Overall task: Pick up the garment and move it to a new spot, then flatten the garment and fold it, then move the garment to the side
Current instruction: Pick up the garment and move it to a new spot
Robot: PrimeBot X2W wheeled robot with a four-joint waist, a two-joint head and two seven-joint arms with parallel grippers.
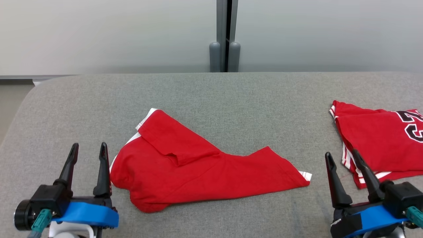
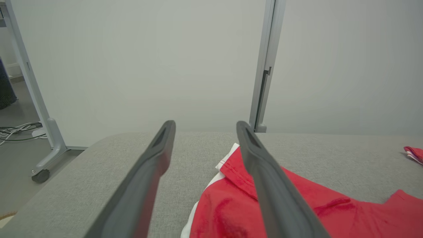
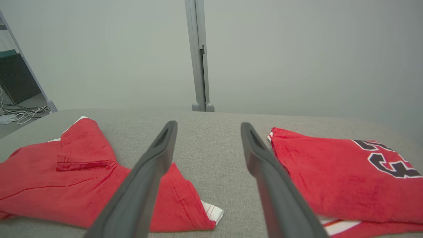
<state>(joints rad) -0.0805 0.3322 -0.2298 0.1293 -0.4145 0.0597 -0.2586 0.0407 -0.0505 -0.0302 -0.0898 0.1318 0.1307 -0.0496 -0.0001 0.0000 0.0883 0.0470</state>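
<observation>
Left gripper [image 1: 90, 144]: jaws spread with nothing between them; raised at the near left, just beside the garment's left edge.
Right gripper [image 1: 341, 152]: jaws spread, empty; raised at the near right, between the two red pieces.
Red garment [image 1: 198, 175]: lies mid-table on the grey padded surface [image 1: 231, 96], free of both grippers.
Appearance: plain red, with white trim at the far-left corner and at the right tip. One flap is doubled over on the upper left and a long tail tapers right. The outline is irregular and creased, not squared.
Folded jersey [image 1: 380, 142]: neat stack at the right edge with dark numerals, well apart from the red garment.
Progress (judged): the garment seems set at its spot. Flattening, folding and the move aside remain.
</observation>
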